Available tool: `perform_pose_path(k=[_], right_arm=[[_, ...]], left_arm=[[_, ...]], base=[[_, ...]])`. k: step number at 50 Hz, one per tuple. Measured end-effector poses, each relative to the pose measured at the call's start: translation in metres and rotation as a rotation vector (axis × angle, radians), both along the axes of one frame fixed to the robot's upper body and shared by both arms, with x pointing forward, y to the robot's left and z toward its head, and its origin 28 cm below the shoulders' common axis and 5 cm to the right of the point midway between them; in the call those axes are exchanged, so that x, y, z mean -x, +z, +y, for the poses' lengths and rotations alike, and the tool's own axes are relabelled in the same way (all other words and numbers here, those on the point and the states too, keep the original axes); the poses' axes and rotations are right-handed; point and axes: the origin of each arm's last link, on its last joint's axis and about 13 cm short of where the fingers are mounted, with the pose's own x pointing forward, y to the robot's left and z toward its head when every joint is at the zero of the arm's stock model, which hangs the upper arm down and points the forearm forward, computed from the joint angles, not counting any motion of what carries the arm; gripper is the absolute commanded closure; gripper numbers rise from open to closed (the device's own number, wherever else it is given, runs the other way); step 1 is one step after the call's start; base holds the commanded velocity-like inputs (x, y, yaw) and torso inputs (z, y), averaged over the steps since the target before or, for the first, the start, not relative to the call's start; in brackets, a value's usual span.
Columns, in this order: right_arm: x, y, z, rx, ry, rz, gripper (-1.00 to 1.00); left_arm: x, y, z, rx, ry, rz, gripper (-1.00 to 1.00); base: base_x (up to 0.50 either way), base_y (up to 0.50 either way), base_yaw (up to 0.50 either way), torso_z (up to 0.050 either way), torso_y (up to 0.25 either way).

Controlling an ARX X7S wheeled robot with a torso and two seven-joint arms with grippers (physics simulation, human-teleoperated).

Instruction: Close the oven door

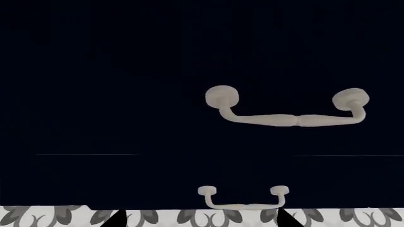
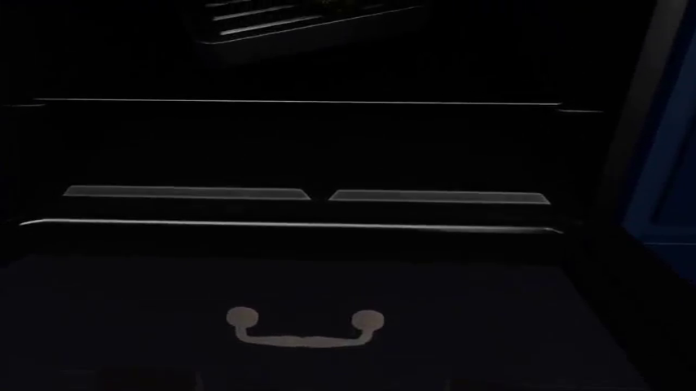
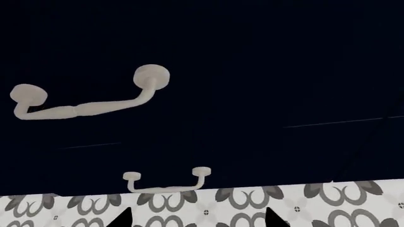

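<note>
Claw tips point(image 3: 196, 218), black points over patterned tile, curved white handles point(image 3: 88, 94) beyond.

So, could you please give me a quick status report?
Left gripper open, right gripper open, both facing navy drawer fronts. Oven door down, open. Nothing blocking seen.

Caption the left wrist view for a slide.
Left wrist camera faces navy drawer fronts with two white curved handles, above patterned floor tiles.

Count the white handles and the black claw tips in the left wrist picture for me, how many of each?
White handles: 2 (large, small)
Black claw tips: 2 ( and)
Total: 4
</note>
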Motion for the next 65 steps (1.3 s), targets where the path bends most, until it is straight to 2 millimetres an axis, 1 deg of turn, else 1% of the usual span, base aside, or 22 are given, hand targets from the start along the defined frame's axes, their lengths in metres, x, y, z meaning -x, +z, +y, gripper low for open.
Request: perform_pose_path(k=[7, 14, 21, 35, 47, 51, 55, 59, 65], right_arm=[[0.0, 0.011, -0.001, 0.022, 0.0, -0.039, -1.0], [0.0, 0.035, -0.003, 0.055, -0.003, -0.112, -1.0], [0.001, 0.067, -0.006, 0.083, -0.011, -0.19, -1.0], [0.001, 0.153, -0.012, 0.155, -0.021, -0.403, -1.0], [0.001, 0.21, -0.015, 0.214, -0.015, -0.549, -1.0], [-0.002, 0.226, -0.016, 0.239, -0.015, -0.591, -1.0], [-0.007, 0.239, -0.019, 0.261, -0.017, -0.622, -1.0], [-0.016, 0.25, -0.023, 0.279, -0.022, -0.647, -1.0], [-0.033, 0.261, -0.029, 0.304, -0.022, -0.676, -1.0]], left_arm=[[0.0, 0.009, 0.001, 0.006, 0.0, -0.018, -1.0], [-0.002, 0.032, 0.0, 0.019, -0.002, -0.068, -1.0], [-0.002, 0.056, -0.001, 0.027, -0.008, -0.108, -1.0], [-0.006, 0.123, -0.002, 0.024, -0.012, -0.268, -1.0], [-0.008, 0.184, -0.004, 0.027, -0.009, -0.413, -1.0], [-0.012, 0.205, -0.007, 0.027, -0.013, -0.466, -1.0], [-0.017, 0.221, -0.011, 0.031, -0.018, -0.509, -1.0], [-0.026, 0.232, -0.015, 0.033, -0.025, -0.535, -1.0], [-0.046, 0.244, -0.02, 0.032, -0.018, -0.553, -1.0]], base=[[0.0, 0.0, 0.0, 0.0, 0.0], [0.0, 0.0, 0.0, 0.0, 0.0], [0.0, 0.0, 0.0, 0.0, 0.003], [0.0, 0.0, 0.0, 0.0, 0.001], [0.0, 0.0, 0.0, 0.0, 0.0], [0.0, 0.0, 0.0, 0.0, 0.0], [0.0, 0.0, 0.0, 0.0, 0.0], [0.0, 0.0, 0.0, 0.0, 0.0], [0.0, 0.0, 0.0, 0.0, 0.0]])
